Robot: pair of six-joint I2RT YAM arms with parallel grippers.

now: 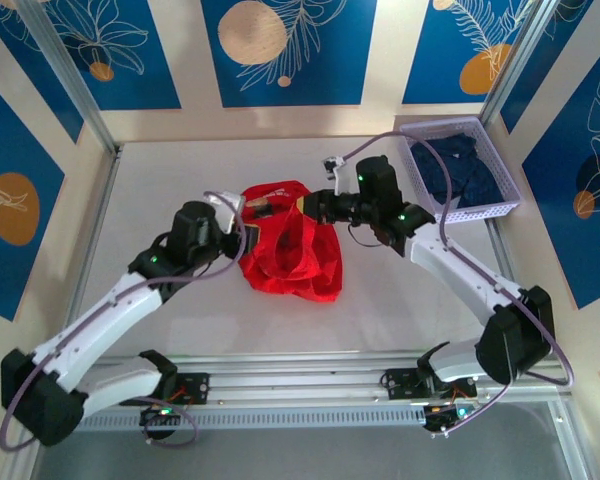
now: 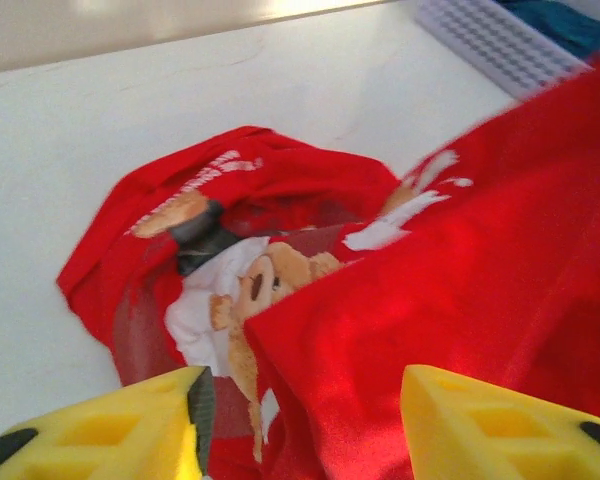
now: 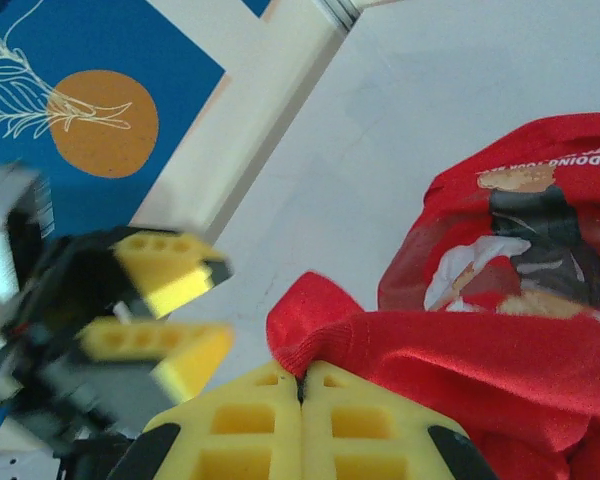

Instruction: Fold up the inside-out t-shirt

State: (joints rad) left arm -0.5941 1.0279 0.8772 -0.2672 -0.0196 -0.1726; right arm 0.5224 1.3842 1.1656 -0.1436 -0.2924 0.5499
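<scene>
Left arm (image 1: 110, 310) stretched forward and inward, right arm (image 1: 460, 270) angled across to face it, wrists close together! Left gripper (image 2: 302, 405) showed yellow fingers spread wide apart. Right gripper (image 3: 300, 415) was clamped tight, fingertips pressed together, pinching the shirt (image 3: 460, 360) hem.

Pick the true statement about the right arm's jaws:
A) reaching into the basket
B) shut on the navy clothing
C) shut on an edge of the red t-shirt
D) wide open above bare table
C: in the right wrist view, the right gripper has its jaws pressed together, with a hem of the red t-shirt pinched at their tips.
</scene>
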